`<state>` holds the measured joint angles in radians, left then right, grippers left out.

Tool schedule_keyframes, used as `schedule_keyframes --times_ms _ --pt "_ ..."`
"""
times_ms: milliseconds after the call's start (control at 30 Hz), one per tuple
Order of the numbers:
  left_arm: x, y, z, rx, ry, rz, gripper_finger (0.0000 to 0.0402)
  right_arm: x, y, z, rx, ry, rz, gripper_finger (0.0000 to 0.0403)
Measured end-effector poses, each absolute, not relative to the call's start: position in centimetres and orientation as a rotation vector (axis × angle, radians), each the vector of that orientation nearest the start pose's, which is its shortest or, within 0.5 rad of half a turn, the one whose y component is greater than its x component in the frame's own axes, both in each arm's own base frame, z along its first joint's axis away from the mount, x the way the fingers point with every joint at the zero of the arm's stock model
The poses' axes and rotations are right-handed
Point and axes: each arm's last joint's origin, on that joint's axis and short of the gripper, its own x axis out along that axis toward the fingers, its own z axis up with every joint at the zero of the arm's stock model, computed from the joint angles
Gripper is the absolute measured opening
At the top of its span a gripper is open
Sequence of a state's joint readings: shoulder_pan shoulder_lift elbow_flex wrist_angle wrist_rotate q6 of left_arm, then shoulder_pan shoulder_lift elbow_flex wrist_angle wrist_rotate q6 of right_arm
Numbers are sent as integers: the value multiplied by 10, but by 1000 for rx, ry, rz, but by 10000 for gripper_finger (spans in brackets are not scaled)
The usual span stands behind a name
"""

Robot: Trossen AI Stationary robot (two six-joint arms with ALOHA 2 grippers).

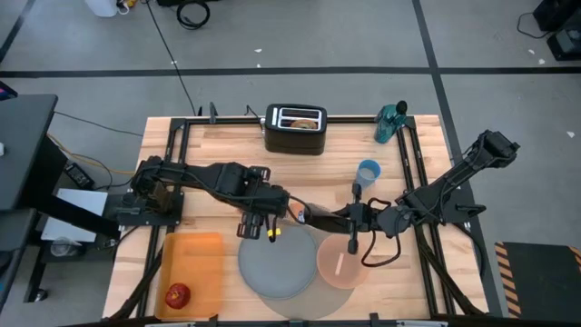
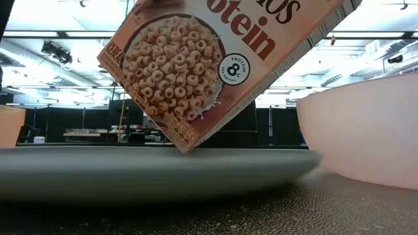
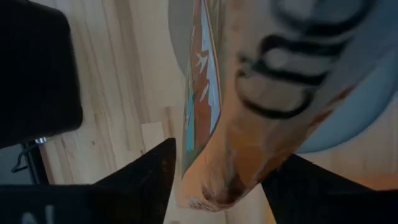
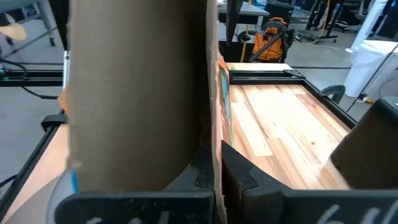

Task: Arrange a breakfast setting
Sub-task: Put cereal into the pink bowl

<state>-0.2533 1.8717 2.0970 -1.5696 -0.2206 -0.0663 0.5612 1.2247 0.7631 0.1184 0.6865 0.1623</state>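
Note:
A cereal box (image 2: 215,62) hangs tilted over the round grey mat (image 1: 277,265), one lower corner (image 2: 186,147) lowest. My right gripper (image 4: 216,165), reaching in from the table's right, is shut on the box. My left gripper (image 3: 227,152) points down at the table's middle and is open, with a finger on either side of the box's narrow edge (image 3: 205,112). The translucent pink bowl (image 1: 343,263) stands just right of the mat. A red apple (image 1: 178,293) lies on the orange tray (image 1: 195,259). My right gripper pinches a thin cardboard panel (image 4: 213,134) of the box between its two fingers, brown on one face and printed on the other. The fingers come nearly level from the table's right. The box hangs tilted; whether its lowest corner touches the mat, I cannot tell.
A black toaster (image 1: 295,129) stands at the far edge. A blue cup (image 1: 368,172) and a green bottle (image 1: 392,121) are at the far right. The two arms meet over the table's middle, above the mat's far rim.

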Motion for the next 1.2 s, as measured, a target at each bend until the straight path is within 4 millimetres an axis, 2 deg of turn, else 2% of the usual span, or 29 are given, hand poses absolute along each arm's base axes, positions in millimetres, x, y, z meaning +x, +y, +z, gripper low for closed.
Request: schedule_keyframes --times_ms 167,333,533,667,767,900,1000,1200 --pt "324 -90 383 290 1271 35 235 228 128 266 -44 269 -126 6" --pt "299 -93 384 312 1195 96 232 227 131 266 -44 267 -124 6" --pt "259 -86 357 249 1112 104 232 226 132 266 -39 267 -131 6" --pt "228 -79 342 179 965 84 232 226 132 265 -29 269 -131 6" --pt "213 -74 328 125 847 69 232 226 132 266 -26 268 -132 6" --pt "200 -70 303 101 812 67 235 226 131 266 -24 267 -136 6" --pt "196 -69 286 83 800 73 253 226 131 266 -15 266 -137 7" --pt "193 -69 273 32 819 76 300 226 131 265 -9 269 -141 7"
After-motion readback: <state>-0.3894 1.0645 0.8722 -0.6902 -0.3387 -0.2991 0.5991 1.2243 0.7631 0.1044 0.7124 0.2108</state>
